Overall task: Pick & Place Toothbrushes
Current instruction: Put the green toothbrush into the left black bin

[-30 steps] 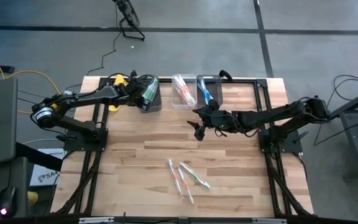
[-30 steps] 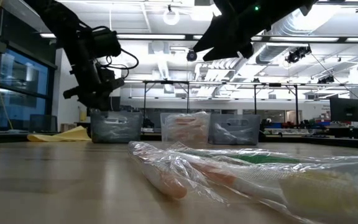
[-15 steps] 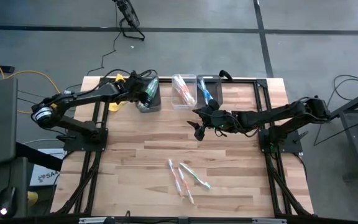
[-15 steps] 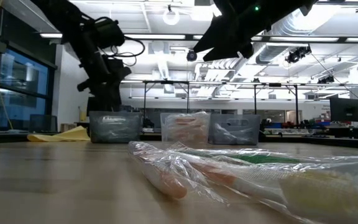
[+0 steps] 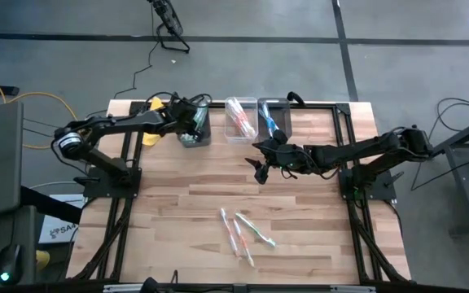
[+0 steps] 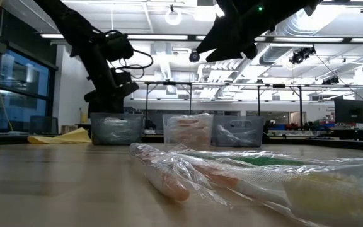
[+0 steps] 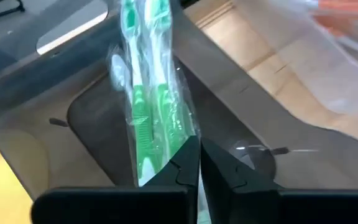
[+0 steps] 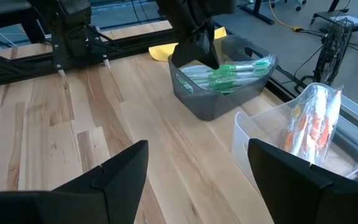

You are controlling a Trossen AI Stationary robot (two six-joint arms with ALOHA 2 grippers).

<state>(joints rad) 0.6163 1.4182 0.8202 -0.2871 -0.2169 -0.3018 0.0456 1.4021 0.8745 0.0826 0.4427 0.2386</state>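
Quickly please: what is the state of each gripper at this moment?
Left gripper: shut on the green toothbrushes, over the grey bin.
Right gripper: open, holding nothing, above the table.

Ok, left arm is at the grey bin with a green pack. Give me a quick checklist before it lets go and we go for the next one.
1. Left gripper shut on the green toothbrushes, at the pack's lower end: ok.
2. Pack inside the grey bin, not over the wood: ok, the left wrist view shows bin walls around it.
3. Pack resting on the bin floor: cannot tell.
4. Right gripper open, hovering mid-table clear of the bins: ok.
5. Remaining toothbrushes on the table's near half, away from both arms: ok.
6. Middle clear bin holds orange packs only, no green: ok.
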